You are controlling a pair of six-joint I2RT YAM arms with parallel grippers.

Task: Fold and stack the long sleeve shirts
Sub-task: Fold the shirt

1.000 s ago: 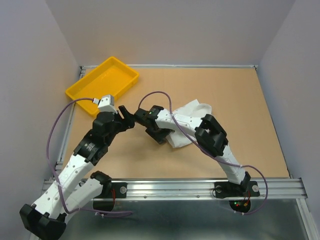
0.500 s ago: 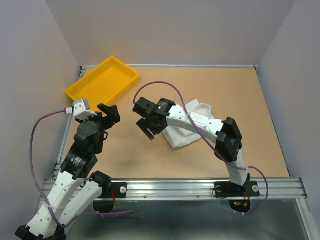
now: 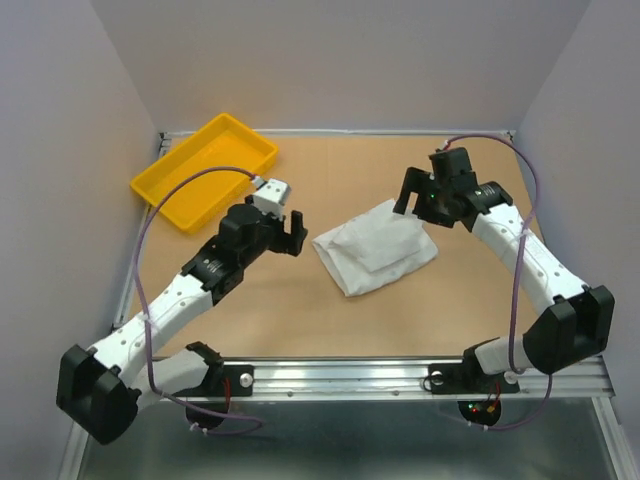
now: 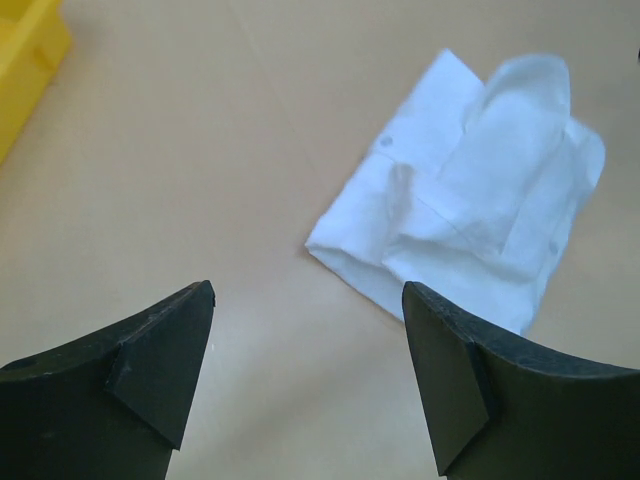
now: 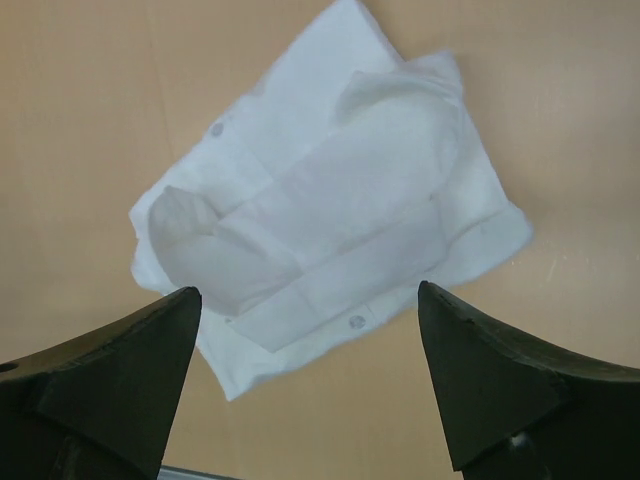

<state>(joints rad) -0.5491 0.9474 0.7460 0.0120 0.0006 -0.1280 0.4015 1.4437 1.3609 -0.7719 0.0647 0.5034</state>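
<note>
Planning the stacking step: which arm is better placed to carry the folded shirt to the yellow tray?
Likely left: the open left gripper sits between the white shirt and the yellow tray; the right gripper is on the shirt's far side.

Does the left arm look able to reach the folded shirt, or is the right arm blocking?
Probably yes: the left gripper, open, faces the shirt across bare table. The right gripper hovers at the shirt's far side, off that path.
</note>
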